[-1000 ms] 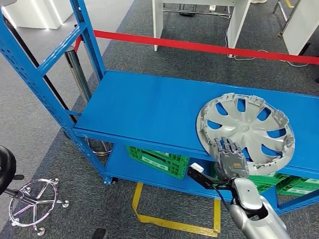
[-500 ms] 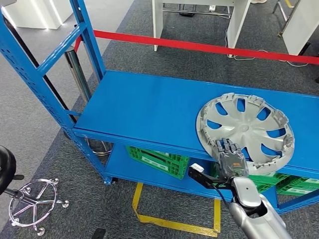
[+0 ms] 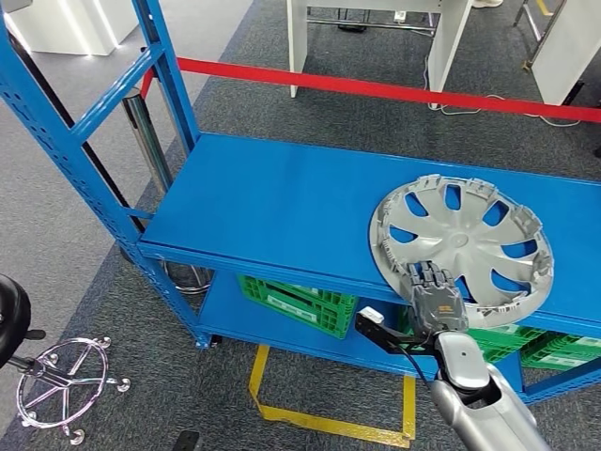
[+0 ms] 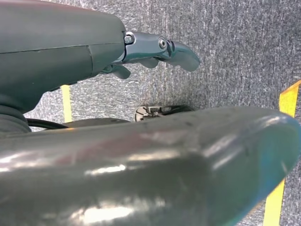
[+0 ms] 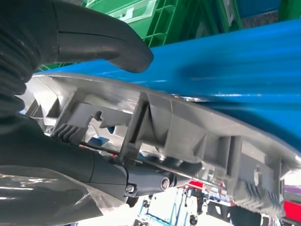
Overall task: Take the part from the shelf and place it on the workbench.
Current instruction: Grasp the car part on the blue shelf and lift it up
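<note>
While the part (image 3: pixel 462 248) — a silver wheel cover — lies flat, ribbed side up, at the right of the blue shelf (image 3: pixel 284 211), its near rim juts past the shelf's front edge, and there the right robot hand (image 3: pixel 434 299) grasps it: thumb (image 5: pixel 106 42) under the rim, fingers (image 5: pixel 142 181) over it. Round in outline, the part has no long axis and lies just beyond the hand, so lifting toward the robot seems the next move. Green crates (image 3: pixel 301 301) sit on the lower shelf. Left robot hand (image 4: pixel 156 49) — hanging over carpet, fingers extended, holding nothing.
</note>
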